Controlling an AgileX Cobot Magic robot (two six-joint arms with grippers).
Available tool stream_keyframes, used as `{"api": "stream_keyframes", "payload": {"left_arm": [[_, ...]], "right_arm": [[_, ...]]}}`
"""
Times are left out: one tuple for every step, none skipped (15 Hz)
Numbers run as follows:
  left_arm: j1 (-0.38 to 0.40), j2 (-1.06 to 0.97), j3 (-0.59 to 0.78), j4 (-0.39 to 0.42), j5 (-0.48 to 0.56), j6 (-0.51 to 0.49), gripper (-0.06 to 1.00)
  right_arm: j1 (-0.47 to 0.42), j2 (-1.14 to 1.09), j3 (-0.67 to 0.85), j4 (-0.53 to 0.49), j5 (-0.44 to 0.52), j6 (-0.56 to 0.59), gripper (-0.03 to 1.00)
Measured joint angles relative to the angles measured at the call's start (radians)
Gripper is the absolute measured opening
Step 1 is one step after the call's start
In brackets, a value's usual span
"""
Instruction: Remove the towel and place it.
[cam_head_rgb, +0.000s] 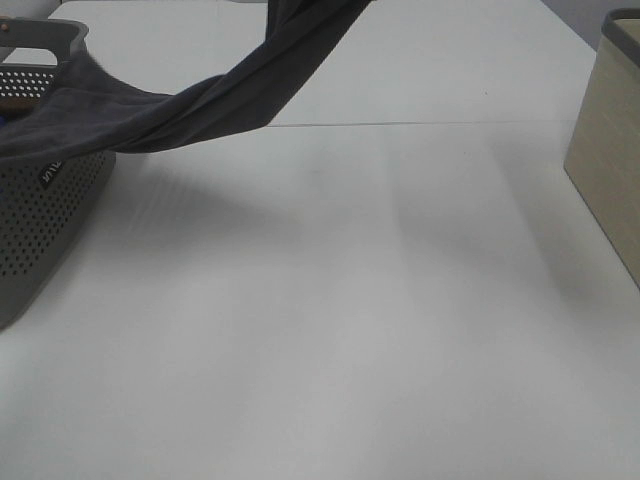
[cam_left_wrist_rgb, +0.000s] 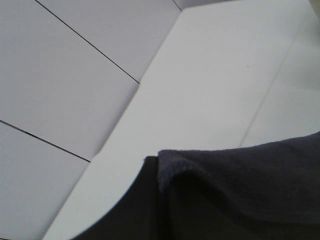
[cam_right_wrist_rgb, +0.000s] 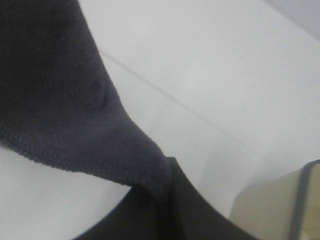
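The dark charcoal towel (cam_head_rgb: 200, 105) stretches as a taut twisted band from the grey perforated basket (cam_head_rgb: 40, 220) at the far left up to the top middle, where it leaves the exterior view. One end still drapes over the basket's rim. Neither gripper shows in the exterior view. In the left wrist view, the left gripper (cam_left_wrist_rgb: 159, 170) appears only as a dark shape with the towel (cam_left_wrist_rgb: 250, 175) coming out of it. In the right wrist view, the right gripper (cam_right_wrist_rgb: 165, 172) pinches a fold of the towel (cam_right_wrist_rgb: 60, 90) high above the white table.
A beige box (cam_head_rgb: 610, 150) with a dark rim stands at the right edge of the table, and shows as the beige box (cam_right_wrist_rgb: 275, 210) in the right wrist view. A thin seam (cam_head_rgb: 420, 123) crosses the white tabletop.
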Motion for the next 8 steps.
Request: {"api": "stream_keyframes", "payload": {"left_arm": [[0.015, 0.000, 0.000, 0.002, -0.071, -0.006, 0.00], [0.027, 0.000, 0.000, 0.003, -0.139, -0.007, 0.00], [0.033, 0.000, 0.000, 0.003, -0.202, -0.007, 0.00], [0.037, 0.000, 0.000, 0.003, -0.268, -0.008, 0.00], [0.037, 0.000, 0.000, 0.007, -0.329, -0.009, 0.00], [0.037, 0.000, 0.000, 0.021, -0.418, -0.009, 0.00], [0.037, 0.000, 0.000, 0.033, -0.465, -0.009, 0.00], [0.037, 0.000, 0.000, 0.054, -0.506, -0.009, 0.00]], "right_arm": [[0.000, 0.000, -0.066, -0.055, 0.005, 0.006, 0.01], [0.000, 0.000, -0.120, -0.100, 0.000, 0.015, 0.01], [0.000, 0.000, -0.166, -0.149, -0.013, 0.018, 0.01], [0.000, 0.000, -0.208, -0.198, -0.039, 0.018, 0.01], [0.000, 0.000, -0.240, -0.235, -0.057, 0.019, 0.01], [0.000, 0.002, -0.281, -0.274, -0.077, 0.017, 0.01], [0.000, 0.009, -0.295, -0.294, -0.079, 0.010, 0.01], [0.000, 0.018, -0.301, -0.307, -0.081, -0.002, 0.01]]}}
